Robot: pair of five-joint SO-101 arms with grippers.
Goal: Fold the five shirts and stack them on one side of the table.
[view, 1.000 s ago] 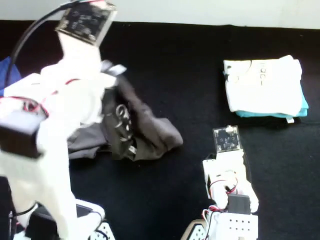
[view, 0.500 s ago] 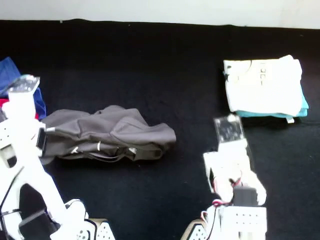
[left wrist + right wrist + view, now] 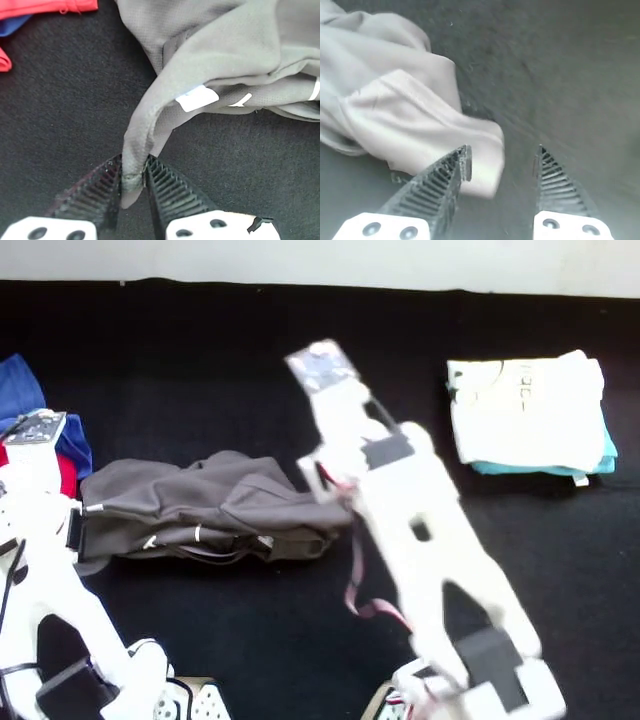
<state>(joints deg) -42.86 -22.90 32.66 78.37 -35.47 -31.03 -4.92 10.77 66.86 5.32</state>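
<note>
Two arms work over the black bench (image 3: 180,340). The left arm (image 3: 45,560) rises from the lower left corner of the high view and bends forward, so its wrist sits at the left edge of the frame, right by the left end of the grey shirt (image 3: 215,508). Its wrist view shows the left end effector (image 3: 132,170) closed narrow on a corner of that shirt, with a thin twist of grey cloth pinched between the two ribbed fingers and a small white tag (image 3: 196,98) showing on the fabric farther along.

The grey shirt lies rumpled and unfolded across the left middle of the high view, stretched sideways in a long heap. The right arm (image 3: 420,530) is stretched out long from its base at the lower right, slanting up and leftward to the middle of the frame, above the shirt's right end. A reddish cable (image 3: 355,585) loops down from it. The right end effector (image 3: 502,150) stands wide, its toothed fingers well apart over the rounded end of the grey shirt and the bare bench beside it. Whether it touches the cloth, I cannot tell.

At the upper right a folded white shirt (image 3: 525,410) lies on a folded teal shirt (image 3: 603,454). At the far left edge lie a blue shirt (image 3: 25,390) and a red shirt (image 3: 63,473).
</note>
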